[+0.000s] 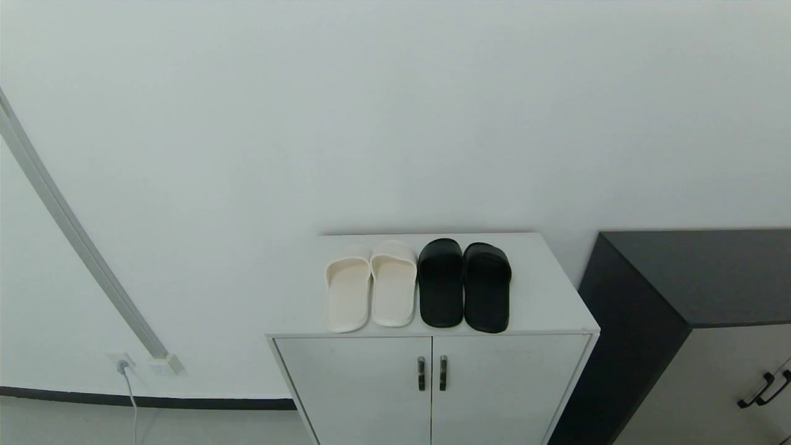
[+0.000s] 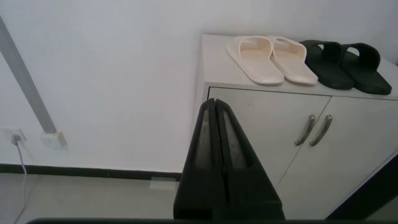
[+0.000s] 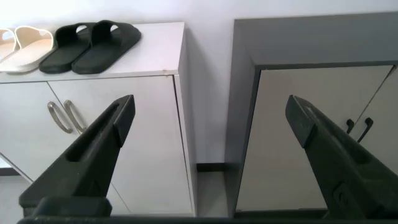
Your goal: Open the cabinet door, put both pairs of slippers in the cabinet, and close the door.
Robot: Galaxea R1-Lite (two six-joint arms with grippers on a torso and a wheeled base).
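**Near field.** The left gripper (image 2: 216,102) is hanging in front of the white two-door cabinet (image 2: 261,124). Its two black fingers are pressing flat together with nothing between them. The right gripper (image 3: 210,106) is hovering before the gap between that cabinet and a dark grey cabinet (image 3: 311,43) standing just beside it. Its jaws are standing wide apart and gripping nothing.

**Middle field.** Both doors of the white cabinet are sitting closed and meeting at the centre line. Two slim upright metal handles (image 1: 421,373) are flanking that line, one on each door.

On the cabinet's flat top, the pair of cream moulded slippers (image 1: 393,290) is lying to the left. The pair of black moulded slippers (image 1: 441,284) is lying to the right. The four are lying side by side in one row, with the inner cream and inner black slipper touching or nearly so. All heels are pointing to the front edge and all straps toward the wall.

The dark grey cabinet is standing to the right of the white one. Its paler front is carrying two black bar handles (image 1: 763,389).

**Far field.** A plain white wall (image 1: 395,123) is rising behind both cabinets. Low on the left, a white wall socket (image 1: 122,363) is holding a grey plug whose cable is trailing down. A pale conduit strip (image 1: 74,235) is running diagonally up the wall from a small box beside the socket. A black skirting band (image 1: 185,402) is running along the foot of the wall.
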